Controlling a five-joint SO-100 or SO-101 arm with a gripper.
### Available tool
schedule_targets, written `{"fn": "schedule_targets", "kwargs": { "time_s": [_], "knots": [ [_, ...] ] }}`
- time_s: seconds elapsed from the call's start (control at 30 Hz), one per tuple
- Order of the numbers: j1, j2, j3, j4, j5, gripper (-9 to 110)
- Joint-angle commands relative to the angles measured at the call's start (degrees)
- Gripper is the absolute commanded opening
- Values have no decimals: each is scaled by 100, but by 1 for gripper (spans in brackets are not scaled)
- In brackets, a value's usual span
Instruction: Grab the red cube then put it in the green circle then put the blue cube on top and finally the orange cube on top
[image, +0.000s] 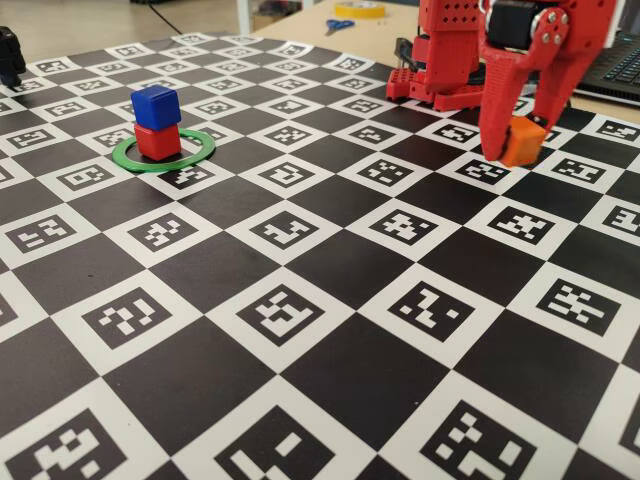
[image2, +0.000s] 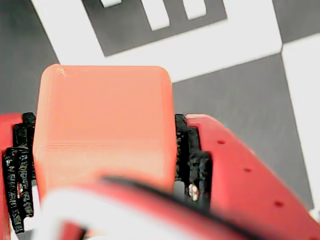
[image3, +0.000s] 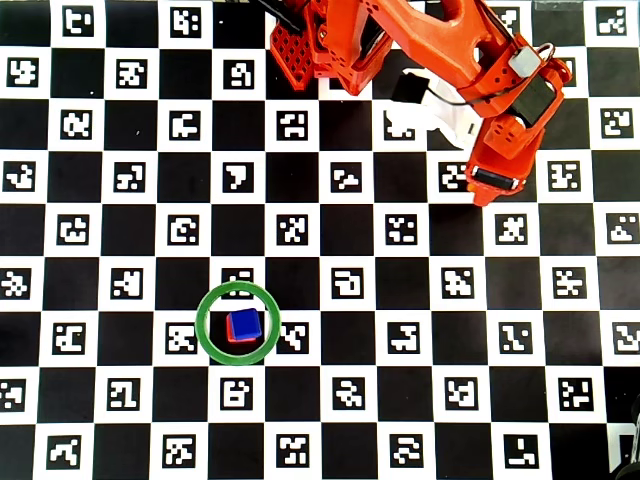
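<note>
Orange cube, unlabelled, pinched in gripper; blue cube tops red cube.

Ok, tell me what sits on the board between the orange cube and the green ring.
Nothing: in the overhead view only bare checkerboard runs from the tool holding the orange cube to the green ring. The fixed view agrees.

Robotics lab or workshop bench: black-and-white checkered calibration mat with printed fiducial markers, red 3D-printed robot arm, blue-handled scissors, yellow tape roll, dark keyboard behind.
</note>
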Motion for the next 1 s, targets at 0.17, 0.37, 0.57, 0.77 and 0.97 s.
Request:
{"fn": "schedule_targets", "kwargs": {
  "time_s": [0.17,0.37,0.57,0.77,0.97],
  "knots": [
    [905,492,-1283,1028,-949,9],
    [2074,-70,-2927,1986,-2004,10],
    [3278,-1116,-4641,2997,-3568,11],
    [4342,-1740,-5563,3217,-5168,10],
    [5291,-2285,-6495,3516,-6504,9]
  ]
}}
